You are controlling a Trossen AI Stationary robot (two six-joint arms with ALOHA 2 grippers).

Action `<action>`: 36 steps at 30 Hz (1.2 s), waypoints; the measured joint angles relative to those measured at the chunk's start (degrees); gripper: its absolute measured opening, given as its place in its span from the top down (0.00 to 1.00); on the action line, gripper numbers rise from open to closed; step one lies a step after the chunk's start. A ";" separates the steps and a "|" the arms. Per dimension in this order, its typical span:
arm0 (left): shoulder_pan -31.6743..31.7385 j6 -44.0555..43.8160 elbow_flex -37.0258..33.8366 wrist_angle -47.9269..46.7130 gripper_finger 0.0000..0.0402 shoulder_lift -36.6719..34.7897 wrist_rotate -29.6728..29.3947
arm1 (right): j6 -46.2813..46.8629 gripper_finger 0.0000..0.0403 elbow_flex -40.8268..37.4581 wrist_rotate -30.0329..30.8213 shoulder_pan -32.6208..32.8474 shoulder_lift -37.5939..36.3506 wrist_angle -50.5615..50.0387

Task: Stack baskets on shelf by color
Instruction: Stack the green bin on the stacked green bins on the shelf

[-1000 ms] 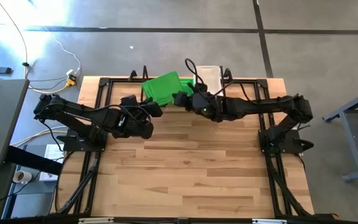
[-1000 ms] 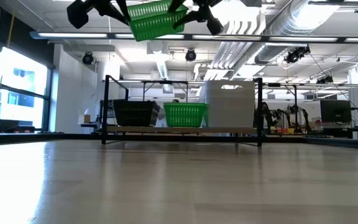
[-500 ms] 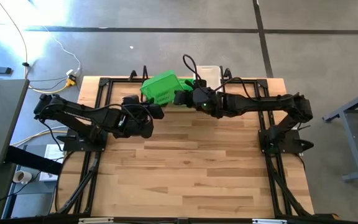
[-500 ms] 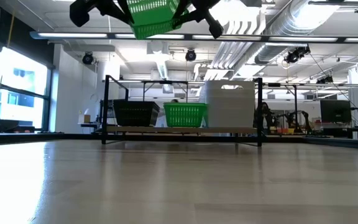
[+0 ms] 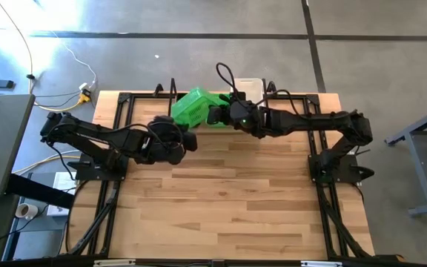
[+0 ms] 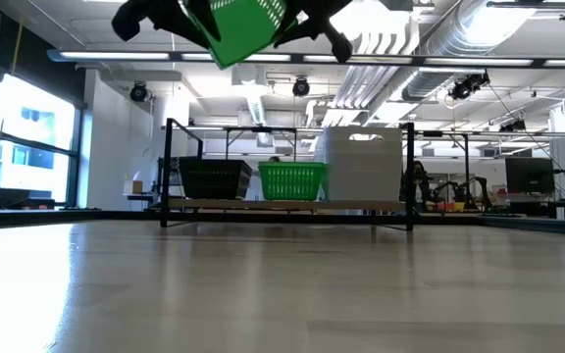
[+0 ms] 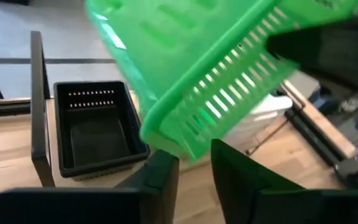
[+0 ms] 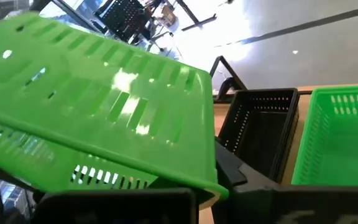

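Baskets fill our shelf point(image 6: 282, 205) at the far edge of the counter point(image 5: 228, 200): from the low view we see a black basket point(image 6: 211, 178), a green basket point(image 6: 292, 180) and a white stack point(image 6: 364, 165) side by side on the board, between the black wire frames. Through the left wrist view the black basket point(image 7: 98, 127) shows an empty inside. In the right wrist view the shelved green basket point(image 8: 337, 137) also looks empty, just beside the black one point(image 8: 260, 124).

High above the shelf we carry another green basket point(image 5: 197, 108), tilted steeply, nothing in it. Our right tool point(image 5: 218, 116) grips its rim. Our left tool point(image 5: 186, 139) hovers near the counter's middle, apart from that basket; in its wrist view the fingers point(image 7: 160, 177) stand narrowly parted, holding nothing, just under the basket's slotted wall point(image 7: 216, 93).
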 joint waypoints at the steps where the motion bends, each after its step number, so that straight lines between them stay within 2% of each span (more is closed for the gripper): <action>1: 0.06 1.05 0.00 0.04 0.78 0.00 0.59 | -0.06 1.00 0.00 -0.18 -0.34 0.01 0.07; 11: 0.06 7.42 0.04 0.36 0.59 -0.29 5.75 | -3.47 1.00 -0.07 0.40 -3.97 -0.10 0.21; 18: 0.03 11.77 0.04 0.17 0.56 -0.57 6.05 | -8.81 1.00 -0.09 -3.89 -7.57 -1.10 -0.12; 26: 0.48 17.05 0.05 -0.14 0.57 -1.79 1.55 | -15.49 1.00 -0.07 -12.21 -15.02 -4.51 -2.48; 36: 3.77 35.13 0.03 0.58 0.57 -5.16 2.22 | -15.93 1.00 -0.07 -28.29 -24.51 -6.20 -8.30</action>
